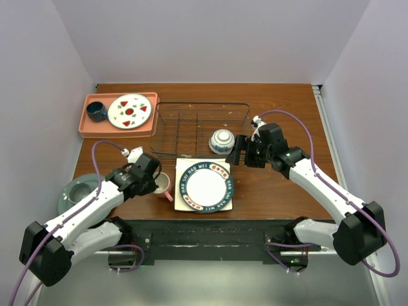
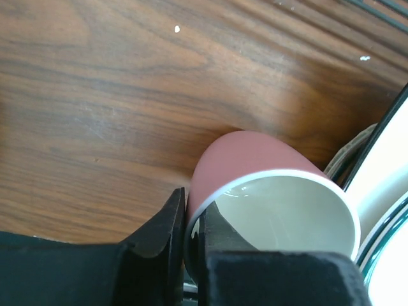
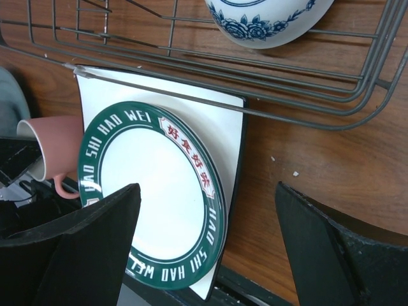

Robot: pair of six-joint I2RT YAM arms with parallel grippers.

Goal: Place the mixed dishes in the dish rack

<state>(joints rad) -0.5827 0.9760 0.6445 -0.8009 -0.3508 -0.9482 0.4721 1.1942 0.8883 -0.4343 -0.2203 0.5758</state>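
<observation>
My left gripper (image 1: pixel 155 180) (image 2: pixel 193 204) is shut on the rim of the pink mug (image 1: pixel 164 185) (image 2: pixel 255 159), one finger inside and one outside. The mug stands upright on the table left of the plates and also shows in the right wrist view (image 3: pixel 54 146). The round white plate with the lettered rim (image 1: pixel 205 185) (image 3: pixel 153 197) lies on the white square plate (image 1: pixel 182 164) (image 3: pixel 217 121). The blue-and-white bowl (image 1: pixel 221 141) (image 3: pixel 268 19) sits in the dish rack (image 1: pixel 201 104) (image 3: pixel 255 108). My right gripper (image 1: pixel 239 152) (image 3: pixel 207 188) is open and empty by the bowl. The pale green plate (image 1: pixel 76 188) lies at the left, partly under my left arm.
A salmon-pink tray (image 1: pixel 89 124) at the back left holds a white plate with red marks (image 1: pixel 129 111) and a small dark blue cup (image 1: pixel 97 111). Walls close in the table on the left, back and right.
</observation>
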